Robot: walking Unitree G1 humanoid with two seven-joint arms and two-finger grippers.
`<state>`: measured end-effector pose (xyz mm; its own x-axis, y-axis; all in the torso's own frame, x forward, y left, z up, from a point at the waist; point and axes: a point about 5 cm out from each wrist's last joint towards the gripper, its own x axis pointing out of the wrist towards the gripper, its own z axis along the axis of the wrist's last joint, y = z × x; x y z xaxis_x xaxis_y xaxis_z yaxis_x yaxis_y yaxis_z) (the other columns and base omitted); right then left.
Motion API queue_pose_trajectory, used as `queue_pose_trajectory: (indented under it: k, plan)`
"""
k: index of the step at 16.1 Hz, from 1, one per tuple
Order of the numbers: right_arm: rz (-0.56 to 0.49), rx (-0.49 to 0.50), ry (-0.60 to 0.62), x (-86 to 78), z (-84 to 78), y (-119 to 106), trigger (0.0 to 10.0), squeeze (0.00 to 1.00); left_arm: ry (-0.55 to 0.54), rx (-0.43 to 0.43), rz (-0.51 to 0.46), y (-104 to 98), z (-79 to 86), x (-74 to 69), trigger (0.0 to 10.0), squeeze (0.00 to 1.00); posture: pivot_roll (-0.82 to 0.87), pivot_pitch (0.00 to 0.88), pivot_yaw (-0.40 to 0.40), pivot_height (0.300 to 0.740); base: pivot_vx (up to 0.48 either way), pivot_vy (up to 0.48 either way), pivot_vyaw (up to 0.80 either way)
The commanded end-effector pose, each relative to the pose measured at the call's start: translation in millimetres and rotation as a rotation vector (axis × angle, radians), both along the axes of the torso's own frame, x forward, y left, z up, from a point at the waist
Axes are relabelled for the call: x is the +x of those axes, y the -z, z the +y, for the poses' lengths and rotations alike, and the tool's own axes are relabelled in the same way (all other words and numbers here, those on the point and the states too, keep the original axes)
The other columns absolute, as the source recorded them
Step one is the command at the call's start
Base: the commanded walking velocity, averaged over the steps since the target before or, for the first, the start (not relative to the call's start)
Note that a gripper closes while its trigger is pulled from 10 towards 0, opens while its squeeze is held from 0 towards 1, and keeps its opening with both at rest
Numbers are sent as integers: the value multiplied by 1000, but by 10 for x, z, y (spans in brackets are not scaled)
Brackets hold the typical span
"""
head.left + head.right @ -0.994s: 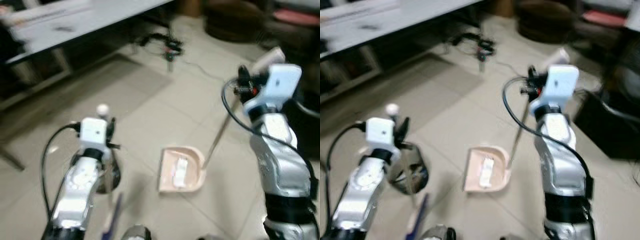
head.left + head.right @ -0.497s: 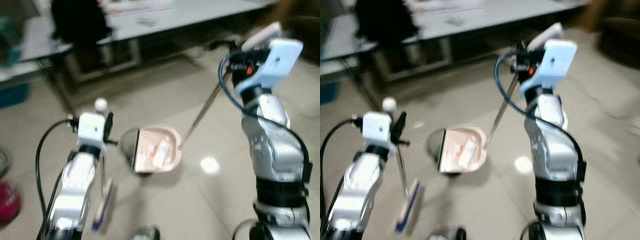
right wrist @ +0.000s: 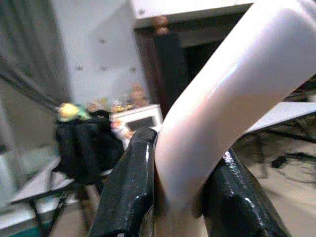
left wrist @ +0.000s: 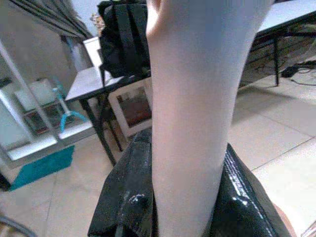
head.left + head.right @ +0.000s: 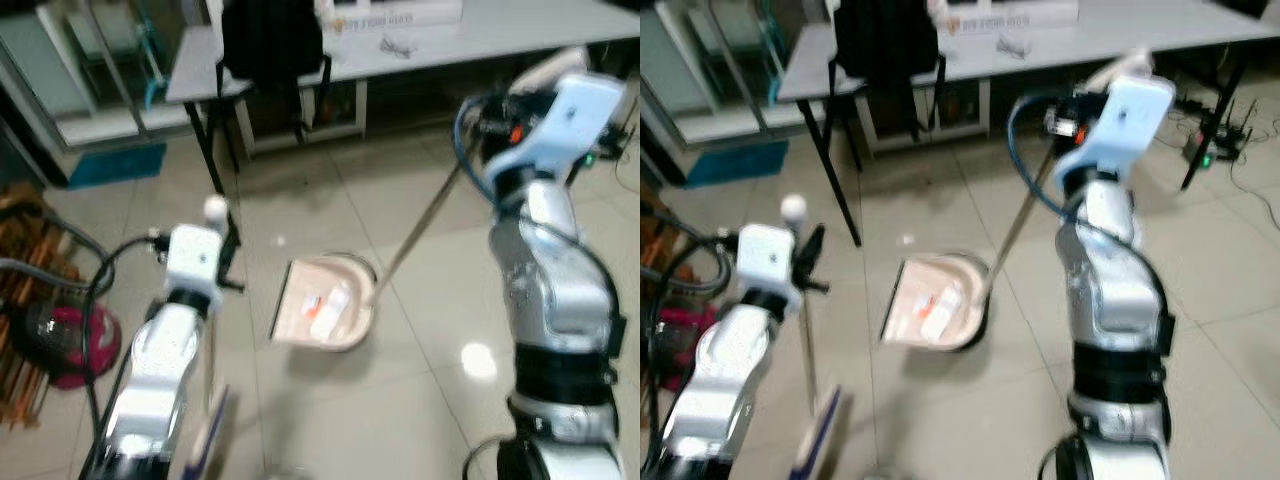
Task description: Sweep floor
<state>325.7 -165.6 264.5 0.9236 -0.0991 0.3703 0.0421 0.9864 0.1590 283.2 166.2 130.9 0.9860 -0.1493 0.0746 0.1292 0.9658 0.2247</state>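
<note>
— Where do we have the dustpan?

— The pink dustpan [image 5: 325, 312] is held up over the waste bin between our two arms, with a few pale scraps of litter [image 5: 328, 303] lying in its tray. Its long metal pole rises at a slant to our right gripper [image 3: 180, 197], whose black fingers [image 3: 129, 187] are pinched tight around the pale handle up by our right shoulder.

— And the broom?

— Our left gripper [image 4: 190, 197] is clamped around the broom handle [image 4: 195, 98]; the thin shaft runs down beside our left arm to the blue-edged broom head [image 5: 815, 440] low near the floor.

— What else do we see around us?

— A grey table [image 5: 480, 30] ahead with a black backpack [image 5: 272, 45] on it, and a magenta vacuum cleaner [image 5: 65, 340] off to our left.
</note>
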Motion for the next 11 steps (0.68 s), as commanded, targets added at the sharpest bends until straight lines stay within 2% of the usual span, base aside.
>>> queue_pose_trajectory:
  k: [1,5,11]
  plan:
    - [-62,-9,-18,-5,84,-133,10000,0,-12,15,-37,-93,47,14,10000,0,7,31,78,740,401,0,0]
    - [-69,-45,-4,-12,91,-125,10000,0,-8,2,-34,-89,23,16,10000,0,4,31,77,740,423,0,0]
    - [-83,-47,15,-21,64,-114,10000,0,0,-8,-30,-73,-5,20,10000,0,-2,22,74,740,431,0,0]
